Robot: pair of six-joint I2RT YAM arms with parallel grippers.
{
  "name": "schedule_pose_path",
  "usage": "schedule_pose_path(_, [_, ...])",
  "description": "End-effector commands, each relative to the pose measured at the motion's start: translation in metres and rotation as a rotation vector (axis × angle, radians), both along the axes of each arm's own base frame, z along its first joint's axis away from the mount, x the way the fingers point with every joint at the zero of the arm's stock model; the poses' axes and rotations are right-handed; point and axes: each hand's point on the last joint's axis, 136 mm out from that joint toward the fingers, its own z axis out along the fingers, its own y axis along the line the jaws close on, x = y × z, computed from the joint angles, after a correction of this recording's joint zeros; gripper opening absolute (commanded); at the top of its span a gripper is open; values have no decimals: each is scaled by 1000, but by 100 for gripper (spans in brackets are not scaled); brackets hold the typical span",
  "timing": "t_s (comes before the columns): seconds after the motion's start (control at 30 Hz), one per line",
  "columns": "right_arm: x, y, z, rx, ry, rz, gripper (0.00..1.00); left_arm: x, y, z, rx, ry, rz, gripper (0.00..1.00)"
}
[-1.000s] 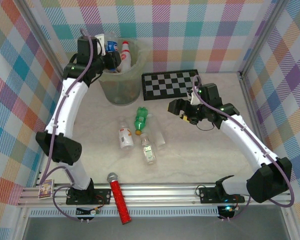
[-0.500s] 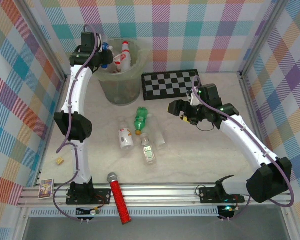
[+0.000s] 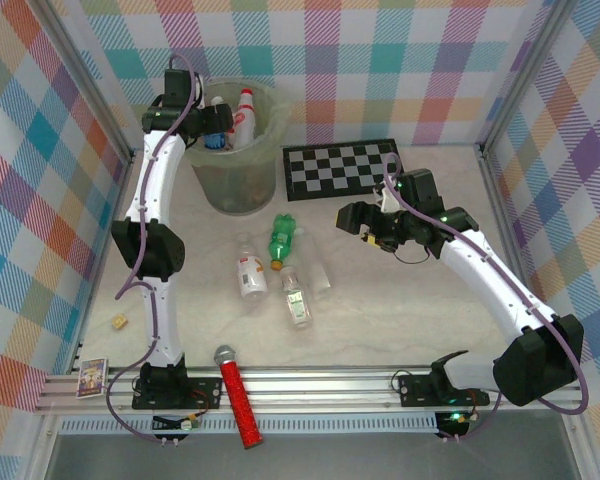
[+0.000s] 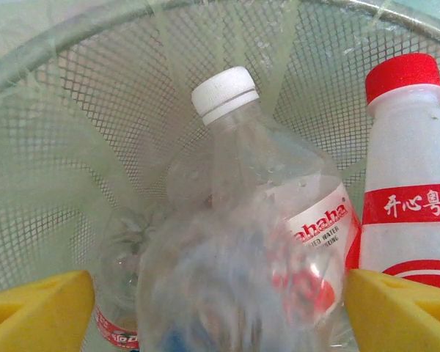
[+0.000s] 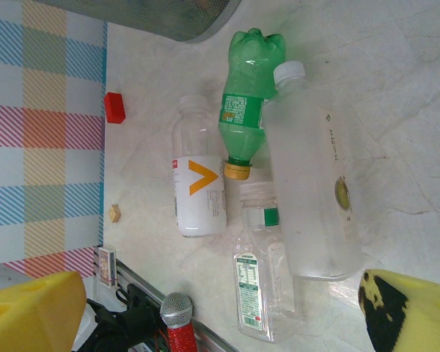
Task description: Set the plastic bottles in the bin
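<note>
The plastic bottles are split between two places. At least three sit inside the large round pale-green mesh-walled plastic bin (image 3: 236, 182) at the far left of the table: a white bottle with a red cap and red band (image 4: 407, 183) standing against the wall, a clear bottle with a white cap and red label (image 4: 279, 213), and a crumpled clear one (image 4: 125, 257) at the bottom. Four lie on the table nearer than the bin, close together: a green bottle (image 5: 246, 95), a clear bottle with a white-and-orange label (image 5: 198, 191), a small clear bottle with a green band (image 5: 260, 279) and a large frosted clear bottle (image 5: 312, 191). The left gripper (image 3: 212, 125) hangs over the bin with its pads spread wide; the clear bottle with blue on it between them looks released. The right gripper (image 3: 365, 222) hovers right of the lying bottles, spread and empty. The job seems roughly half done.
</note>
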Motion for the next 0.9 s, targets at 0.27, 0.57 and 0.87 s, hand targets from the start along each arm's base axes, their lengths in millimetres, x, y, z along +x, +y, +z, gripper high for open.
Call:
schedule_pose_path(0.27, [-14, -8, -31, -121, 22, 32, 96, -18, -7, 59, -56, -107, -53, 89])
schedule_pose_path(0.57, [-30, 3, -82, -459, -11, 165, 95, -53, -27, 118, -103, -213, -125, 90])
schedule_pose_path(0.87, [-38, 48, -129, -644, 6, 349, 93, -136, -61, 127, -297, -244, -240, 91])
